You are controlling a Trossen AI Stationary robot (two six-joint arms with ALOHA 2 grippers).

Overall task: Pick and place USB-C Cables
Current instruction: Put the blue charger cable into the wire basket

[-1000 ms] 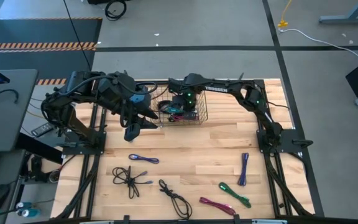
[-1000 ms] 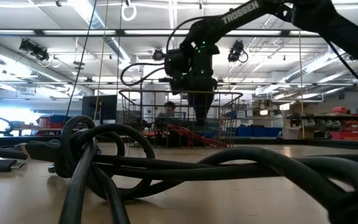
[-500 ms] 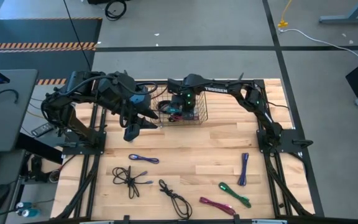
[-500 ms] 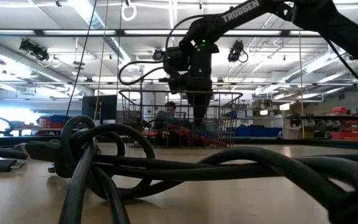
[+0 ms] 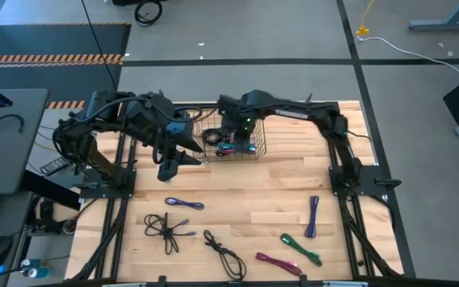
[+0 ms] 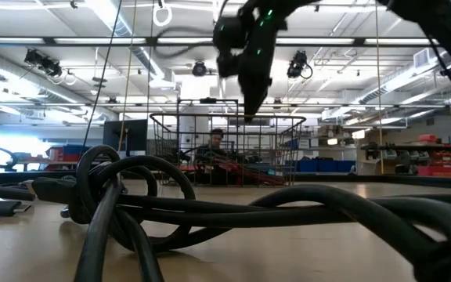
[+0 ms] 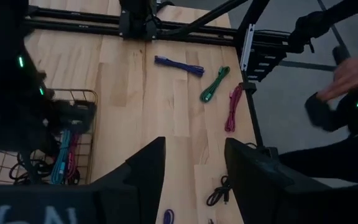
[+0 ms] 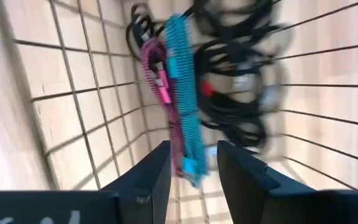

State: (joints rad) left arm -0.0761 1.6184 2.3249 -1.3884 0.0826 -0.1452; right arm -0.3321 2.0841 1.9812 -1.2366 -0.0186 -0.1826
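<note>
Right tool [image 8: 188, 163] (fingers apart, empty) hangs above the wire basket [image 5: 255, 148].

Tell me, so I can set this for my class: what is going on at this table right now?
A two-armed robot is sorting USB-C cables into a wire basket. The right gripper hangs open above the basket, holding nothing; a teal cable and a magenta cable lie inside beside black ones. The left gripper waits open beside the basket. Six cables remain on the table, including a green cable and a purple cable.
</note>
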